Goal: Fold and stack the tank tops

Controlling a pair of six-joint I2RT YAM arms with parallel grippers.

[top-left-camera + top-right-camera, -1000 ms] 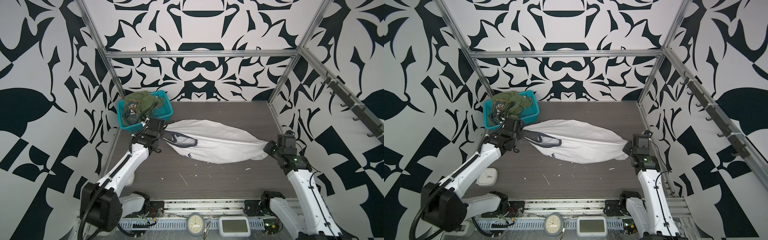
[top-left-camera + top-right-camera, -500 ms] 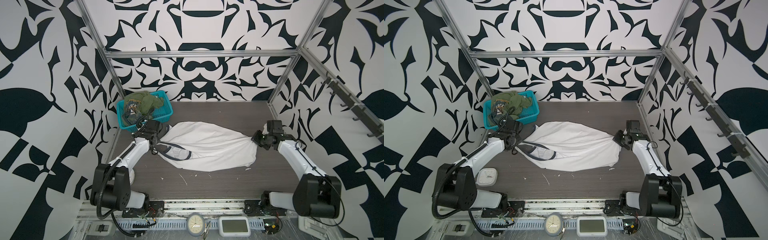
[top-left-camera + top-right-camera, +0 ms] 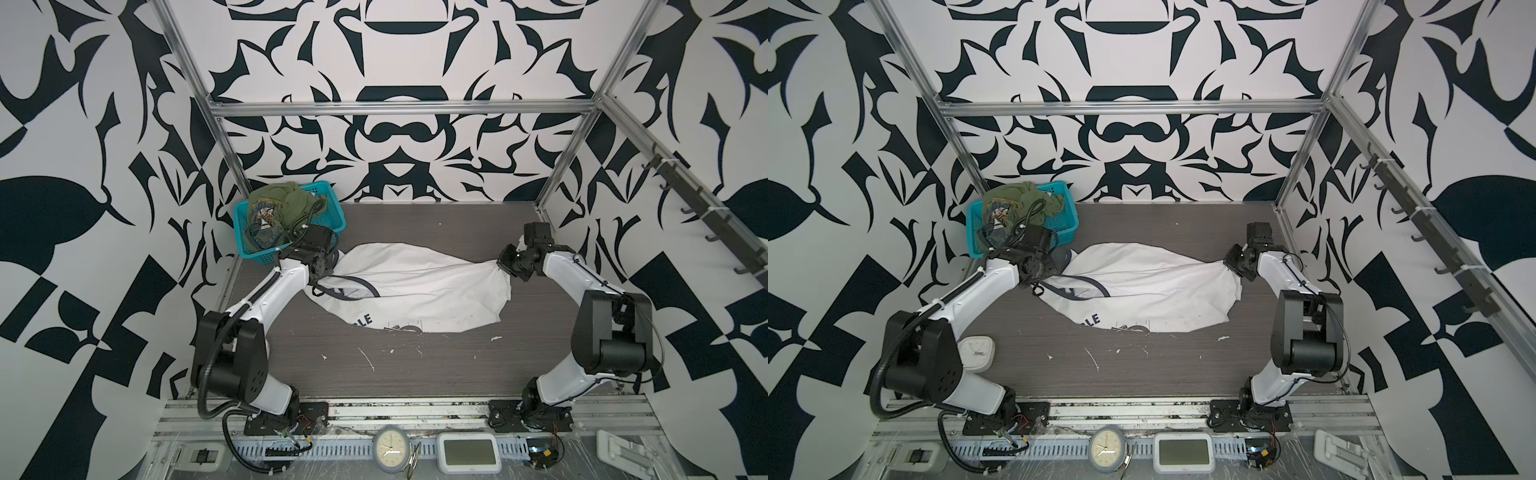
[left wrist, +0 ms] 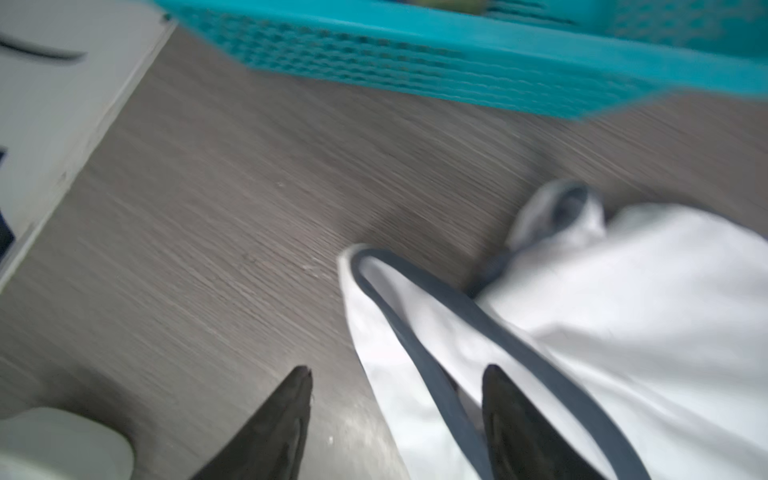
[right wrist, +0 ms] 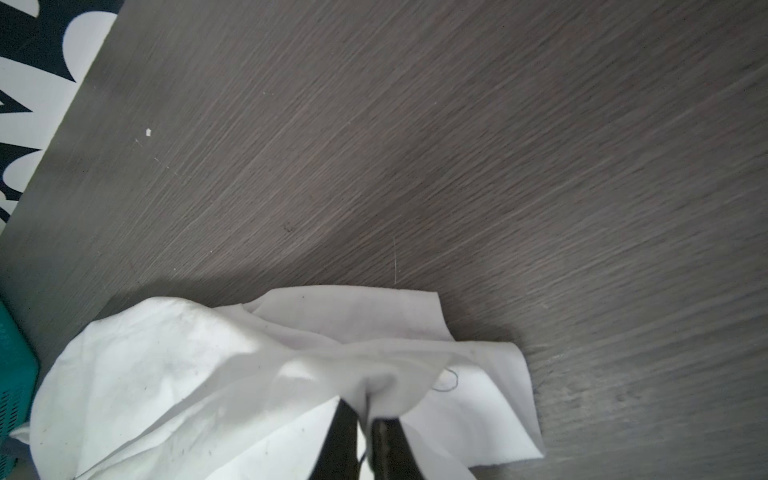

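Over the last second both arms have carried the white tank top from a taut stretch between them down onto the table, and it now lies across the middle of both top views. The left gripper has just let go. In the left wrist view its fingers stand wide apart and grip nothing, though a navy-trimmed strap lies draped against one of them. The right gripper keeps its hold, its jaws nearly closed on a bunched bit of the white hem at the right end of the cloth.

This looks like the end of the laying-out step. The top is down but not flat: it is wrinkled, narrows towards the right-hand pinch, and its lower edge is turned over so that part of the printed lettering shows there. No fold has been made, so it probably needs smoothing first.

The olive tank top is heaped in the teal basket at the upper left of the table, untouched, so most of the task remains.

The basket sits just beside the left gripper and leaves it little room on that side, and the strap against the finger could catch if the arm pulls away. Small white scraps dot the bare table below the cloth. In a top view a white timer rests by the left arm's base, well apart from the cloth.
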